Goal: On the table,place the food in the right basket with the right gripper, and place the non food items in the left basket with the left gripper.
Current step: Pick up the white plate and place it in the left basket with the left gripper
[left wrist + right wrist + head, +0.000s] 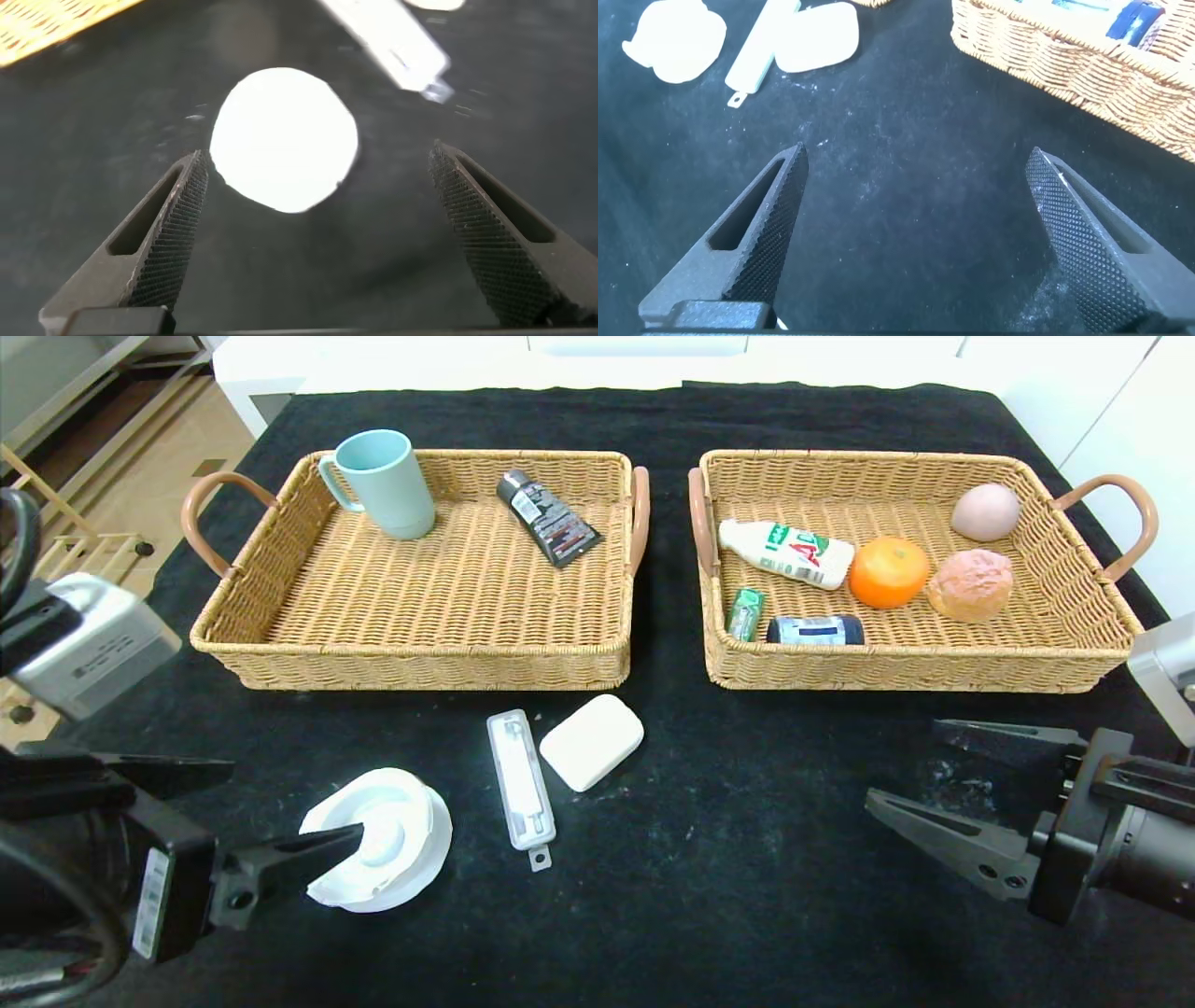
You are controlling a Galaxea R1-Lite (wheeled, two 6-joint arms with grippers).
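Note:
The white dish (pixel 378 838) lies on the black table (pixel 747 859) at the front left. The long white case (pixel 520 791) and the white soap-like block (pixel 592 741) lie beside it to its right. My left gripper (pixel 294 800) is open, one finger over the dish's near edge; in the left wrist view the dish (pixel 283 138) lies just ahead of the open left gripper (pixel 318 151). The right basket (pixel 1074 653) holds the orange (pixel 888 571), gum pack (pixel 745 613), blue jar (pixel 815 630) and bun (pixel 970 584). My right gripper (pixel 901 761) is open and empty in front of it.
The left basket (pixel 420 663) holds a teal cup (pixel 383 483) and a black tube (pixel 547 517). The right basket also holds a white bottle (pixel 786 553) and a pale egg-shaped ball (pixel 986 511). The right wrist view shows bare cloth between its fingers (pixel 775 219).

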